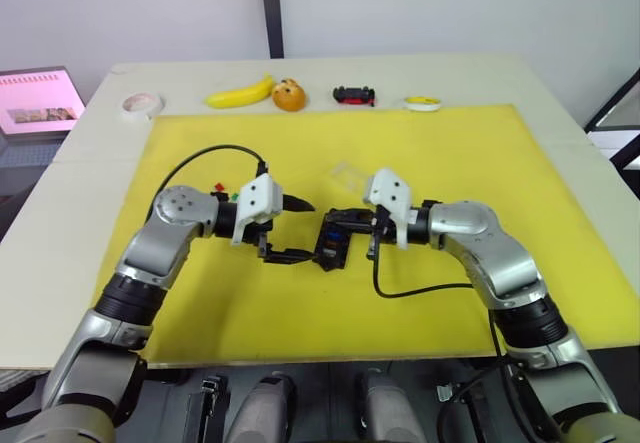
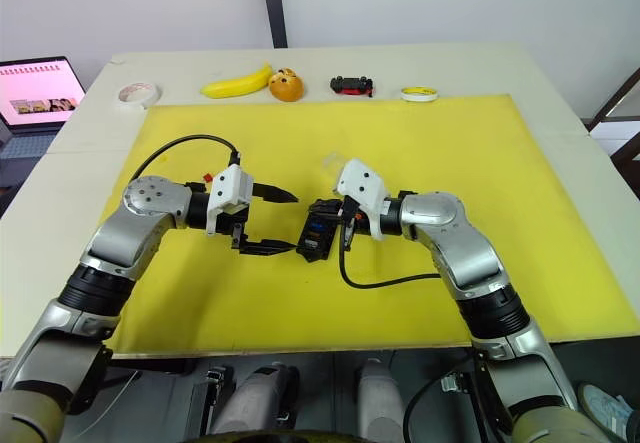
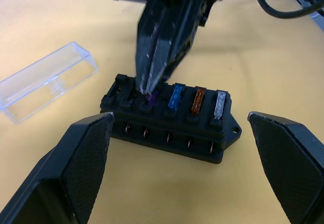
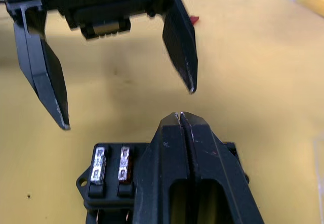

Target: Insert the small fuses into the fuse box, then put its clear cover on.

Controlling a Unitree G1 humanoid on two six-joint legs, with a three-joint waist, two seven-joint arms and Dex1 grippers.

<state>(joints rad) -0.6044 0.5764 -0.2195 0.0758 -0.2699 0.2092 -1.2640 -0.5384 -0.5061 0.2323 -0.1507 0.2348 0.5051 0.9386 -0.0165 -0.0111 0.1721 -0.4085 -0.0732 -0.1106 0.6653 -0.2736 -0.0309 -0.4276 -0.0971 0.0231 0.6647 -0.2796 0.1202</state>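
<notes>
Pressing my right gripper point(image 3: 150, 87) down on the fuse box point(image 3: 172, 125), I keep its two black fingers closed together, their tips on a purple fuse point(image 3: 151, 99) in the upper row. I cannot tell if the fingers grip this fuse or only touch it. I count four fuses in that row: the purple one, then blue point(image 3: 175, 97), orange-brown point(image 3: 198, 99) and grey point(image 3: 219, 105). Two slots next to the purple one look empty.

The box is one black plastic block, rectangular, with small metal pins along its side and a small mounting ear at the corner. It stands on the yellow mat point(image 1: 450, 153), in the middle, between my two arms.

My left gripper point(image 1: 291, 229) is spread wide and holds nothing. Its fingers have flat textured pads point(image 3: 86, 158), and it is just beside the box.

One clear cover point(image 3: 48, 80) lies on the mat near the box. It is a shallow transparent tray with thin walls.

A red bit point(image 1: 216, 188) and a green bit point(image 1: 233, 197) lie on the mat beside my left arm, partly hidden by it.

At the far edge of the table point(image 1: 480, 73) there are one banana point(image 1: 241, 93), one orange fruit point(image 1: 289, 95), one small black-and-red car point(image 1: 355, 95), one tape roll point(image 1: 141, 105) and one small yellow disc point(image 1: 423, 103).
</notes>
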